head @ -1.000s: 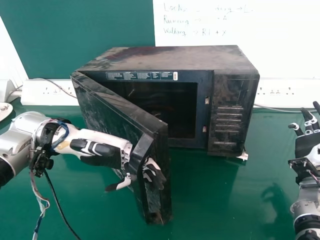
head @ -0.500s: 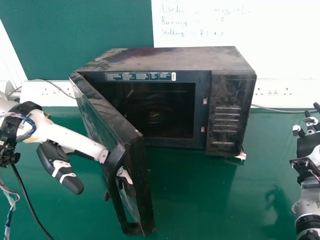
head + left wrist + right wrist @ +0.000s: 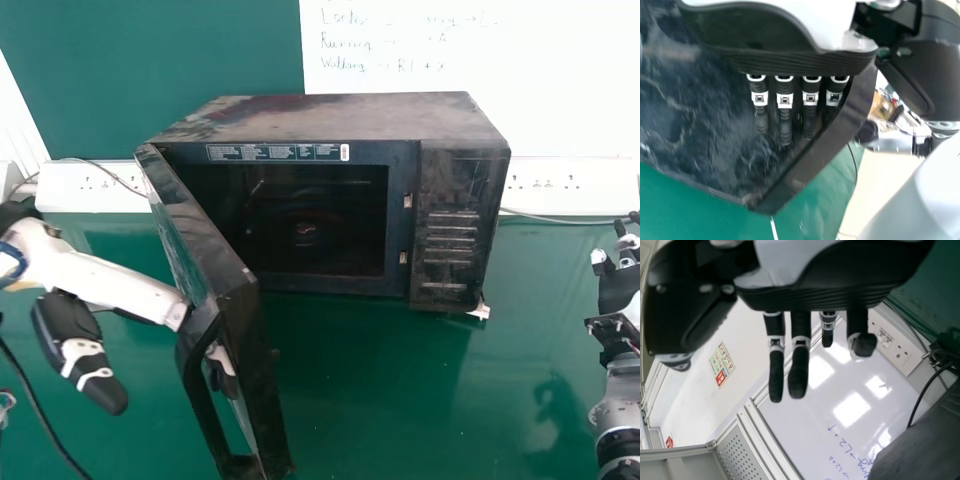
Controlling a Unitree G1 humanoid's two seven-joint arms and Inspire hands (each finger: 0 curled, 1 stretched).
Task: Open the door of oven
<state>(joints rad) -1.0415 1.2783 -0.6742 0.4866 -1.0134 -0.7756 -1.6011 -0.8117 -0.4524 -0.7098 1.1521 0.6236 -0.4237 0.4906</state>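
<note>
Oven door (image 3: 215, 255) open, jutting out in front of oven (image 3: 330, 120) from its L side. L hand (image 3: 140, 295) at door's handle (image 3: 195, 385), fingers curled, slightly apart. R hand (image 3: 620, 285) R of oven, fingers loose, apart. Whiteboard (image 3: 480, 60) behind.

So the worktop (image 3: 400, 400) is green and kinda shiny, and there's a scuffed-up black oven (image 3: 330, 118) sitting toward the back. Some little white bit (image 3: 481, 311) pokes out by its front right bottom corner, can't tell what it is.
</note>
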